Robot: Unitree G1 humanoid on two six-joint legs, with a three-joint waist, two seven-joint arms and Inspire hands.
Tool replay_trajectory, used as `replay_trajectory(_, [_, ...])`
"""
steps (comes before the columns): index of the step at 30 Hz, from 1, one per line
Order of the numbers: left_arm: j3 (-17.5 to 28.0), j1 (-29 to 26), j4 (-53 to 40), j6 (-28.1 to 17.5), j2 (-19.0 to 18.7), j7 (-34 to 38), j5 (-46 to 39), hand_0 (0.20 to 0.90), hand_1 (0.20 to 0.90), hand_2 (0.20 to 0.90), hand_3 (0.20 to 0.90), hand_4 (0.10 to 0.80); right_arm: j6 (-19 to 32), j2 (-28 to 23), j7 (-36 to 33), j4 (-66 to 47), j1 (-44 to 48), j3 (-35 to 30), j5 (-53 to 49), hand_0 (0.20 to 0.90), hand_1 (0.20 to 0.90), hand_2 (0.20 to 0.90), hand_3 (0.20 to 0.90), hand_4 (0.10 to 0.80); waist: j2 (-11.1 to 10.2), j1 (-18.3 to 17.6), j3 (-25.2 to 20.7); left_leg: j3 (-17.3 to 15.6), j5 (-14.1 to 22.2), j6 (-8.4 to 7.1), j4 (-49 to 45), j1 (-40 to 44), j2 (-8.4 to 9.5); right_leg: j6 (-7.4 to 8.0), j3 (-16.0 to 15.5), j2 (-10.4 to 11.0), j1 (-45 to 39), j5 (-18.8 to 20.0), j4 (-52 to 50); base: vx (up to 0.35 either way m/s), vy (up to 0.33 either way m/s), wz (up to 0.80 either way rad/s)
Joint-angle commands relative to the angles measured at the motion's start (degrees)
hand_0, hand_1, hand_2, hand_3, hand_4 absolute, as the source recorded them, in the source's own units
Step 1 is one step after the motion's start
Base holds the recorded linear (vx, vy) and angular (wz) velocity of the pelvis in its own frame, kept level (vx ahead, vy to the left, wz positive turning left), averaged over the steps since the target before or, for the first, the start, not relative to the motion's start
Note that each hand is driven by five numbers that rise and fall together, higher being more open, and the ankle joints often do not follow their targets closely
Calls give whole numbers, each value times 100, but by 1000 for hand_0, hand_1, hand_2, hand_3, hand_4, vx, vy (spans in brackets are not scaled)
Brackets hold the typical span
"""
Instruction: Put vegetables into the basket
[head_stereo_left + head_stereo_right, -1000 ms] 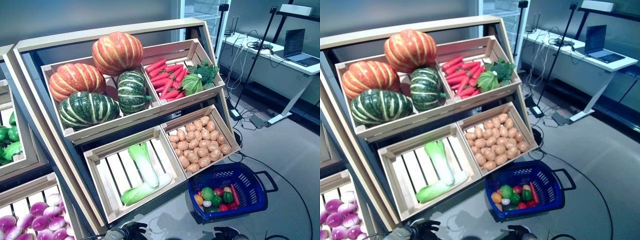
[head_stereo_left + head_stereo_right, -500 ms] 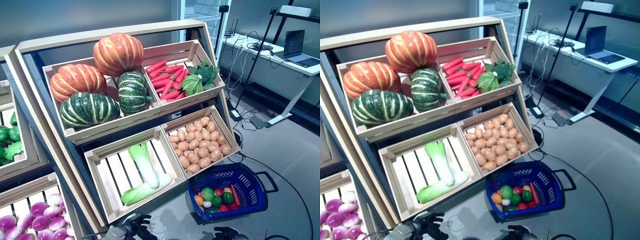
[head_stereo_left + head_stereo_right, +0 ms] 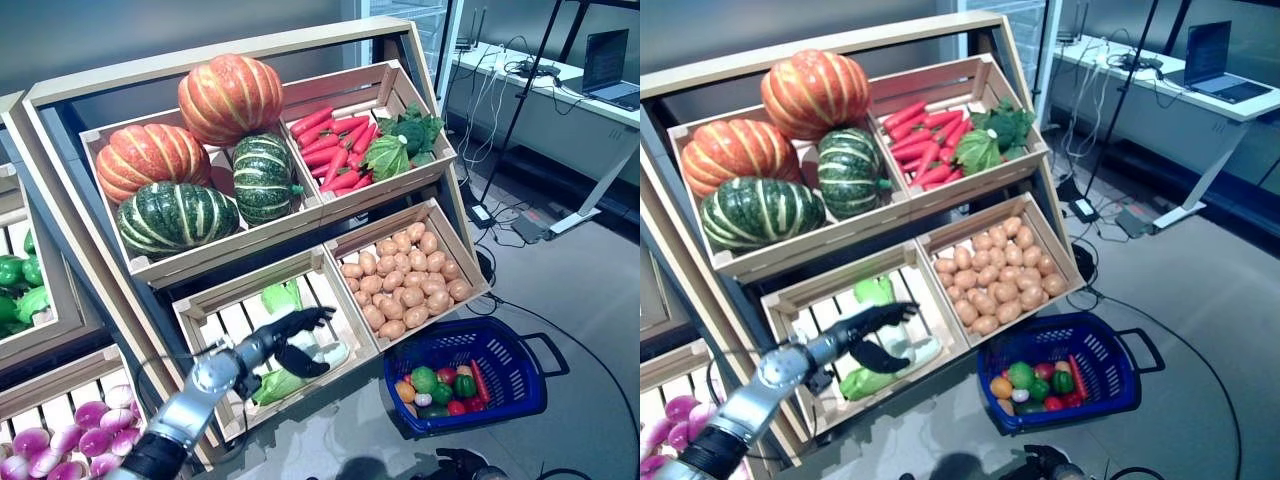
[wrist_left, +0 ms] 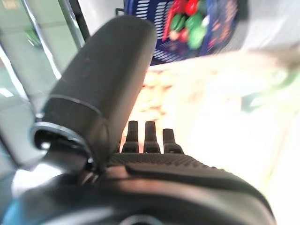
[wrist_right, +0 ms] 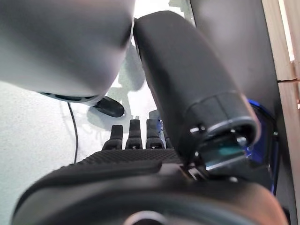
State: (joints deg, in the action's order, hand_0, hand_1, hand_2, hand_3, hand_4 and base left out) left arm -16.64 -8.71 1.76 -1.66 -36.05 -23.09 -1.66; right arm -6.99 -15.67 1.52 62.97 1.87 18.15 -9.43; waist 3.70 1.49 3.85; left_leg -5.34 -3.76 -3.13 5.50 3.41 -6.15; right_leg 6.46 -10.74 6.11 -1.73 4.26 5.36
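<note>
Left eye view: the left hand [image 3: 290,338] reaches into the lower crate [image 3: 205,312] with fingers spread and empty, poised over the cabbage [image 3: 285,375] to grasp it. The basket [image 3: 500,345] waits on the floor close by; the right hand [image 3: 465,465] idles low, fingers straight.

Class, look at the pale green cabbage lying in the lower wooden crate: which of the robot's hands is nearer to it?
Left. The left hand hovers open right over the cabbage in its crate. The right hand sits low at the view's bottom edge, near the blue basket.
</note>
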Motion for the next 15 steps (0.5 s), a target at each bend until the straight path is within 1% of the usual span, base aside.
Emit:
replay_trajectory(1, [467, -1121, -657, -1051, -733, 189, 652, 900, 900, 900, 900, 800, 255, -19, 126, 136, 140, 37, 40, 900, 900, 900, 900, 800, -309, 4, -29, 186, 339, -130, -50, 76, -27, 210, 65, 284, -357, -186, -36, 0, 0, 0])
replay_trajectory(2, [460, -1262, -884, -1216, -1061, 296, 1115, 900, 900, 900, 900, 800, 271, -46, 131, 128, 107, 24, 61, 900, 900, 900, 900, 800, -297, -7, -47, 186, 343, -138, -50, 69, -31, 216, 59, 282, -350, -193, -36, 0, 0, 0])
replay_trajectory(3, [451, -1292, -924, -1241, -1128, 293, 1259, 900, 900, 900, 900, 800, 275, -45, 131, 127, 102, 23, 62, 900, 900, 900, 900, 800, -300, -10, -49, 189, 344, -139, -50, 66, -30, 216, 57, 281, -350, -196, -36, 0, 0, 0])
replay_trajectory(4, [423, -1419, -1037, -1323, -1383, 353, 1650, 900, 900, 900, 900, 800, 277, -63, 128, 118, 75, 33, 59, 900, 900, 900, 900, 800, -288, -20, -61, 191, 343, -141, -50, 59, -28, 217, 54, 280, -345, -200, -36, 0, 0, 0])
replay_trajectory(5, [399, -1483, -1095, -1349, -1509, 388, 1857, 900, 900, 900, 900, 800, 276, -79, 129, 107, 62, 37, 61, 900, 900, 900, 900, 800, -279, -29, -65, 189, 341, -143, -50, 55, -28, 219, 53, 278, -342, -201, -36, 0, 0, 0])
replay_trajectory(7, [295, -1774, -1169, -1317, -1983, 361, 2209, 900, 900, 900, 900, 800, 281, -128, 139, 99, 17, 31, 68, 900, 900, 900, 900, 800, -251, -64, -85, 175, 338, -150, -50, 43, -22, 224, 47, 273, -333, -213, -36, 17, 2, 2])
replay_trajectory(9, [162, -2039, -1219, -1356, -2325, 340, 2638, 900, 900, 900, 900, 800, 335, -186, 190, 148, -6, -3, 88, 900, 900, 900, 900, 800, -228, -93, -91, 149, 333, -158, -50, 30, -17, 226, 45, 264, -319, -214, -36, 40, 6, 5])
replay_trajectory(10, [75, -2149, -1250, -1429, -2491, 303, 2997, 900, 900, 900, 900, 800, 353, -217, 207, 178, -17, -1, 85, 900, 900, 900, 900, 800, -208, -110, -93, 134, 327, -163, -50, 22, -14, 228, 49, 261, -309, -209, -36, 37, 7, 5])
replay_trajectory(12, [-61, -2272, -1241, -1433, -2609, 271, 3298, 900, 900, 900, 900, 800, 371, -240, 219, 206, -19, 10, 67, 900, 900, 900, 900, 800, -195, -130, -94, 124, 324, -166, -50, 14, -11, 228, 48, 258, -295, -203, -36, 16, 4, 1])
replay_trajectory(15, [-352, -2492, -1086, -1580, -2805, 95, 3737, 900, 900, 900, 900, 800, 386, -277, 259, 230, -34, 16, 109, 900, 900, 900, 900, 800, -187, -182, -88, 85, 328, -167, -50, 16, 0, 230, 62, 246, -280, -200, -36, 36, 13, 1])
